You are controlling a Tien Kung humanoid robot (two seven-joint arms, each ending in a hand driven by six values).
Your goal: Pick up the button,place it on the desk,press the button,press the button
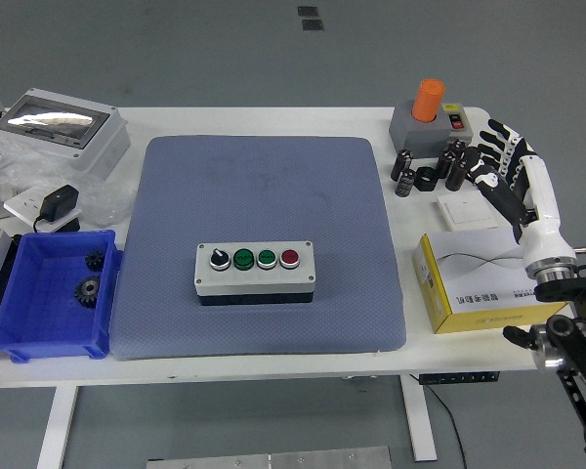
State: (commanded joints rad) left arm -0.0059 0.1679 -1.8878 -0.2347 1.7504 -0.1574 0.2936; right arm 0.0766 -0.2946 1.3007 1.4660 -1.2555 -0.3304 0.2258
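One hand (pixel 503 164) is in our view, the right one, white-backed with black finger segments, raised over the right end of the surface (pixel 273 366). Its fingers (pixel 495 136) are spread and relaxed and grip nothing. We see it just right of a cluster of small black cylinders (pixel 428 168) and above a white square plate (pixel 468 210); whether it touches either we cannot tell. Its black forearm (pixel 571 342) runs down past the surface's near right corner and over the right end of a yellow and white box (pixel 479 281). Behind the cylinders stands a grey block with an orange knob (pixel 429 110), near the far right corner.

We note little free room on that right strip. Most of the open space lies on the blue-grey mat (pixel 264 195), whose far half is bare.

Centred on the mat's near half sits the button box (pixel 255 273), well apart from the hand. Its long axis runs left to right, parallel to the near edge. Its top faces up, with four controls in a row: a black selector, two green buttons, then a red button (pixel 289 258) at the right end.

Left of the mat, a blue bin (pixel 39 327) holding two dark gears reaches close to the near edge. Behind it we record a black adapter (pixel 59 205) and a grey lidded case (pixel 59 130) near the far left.
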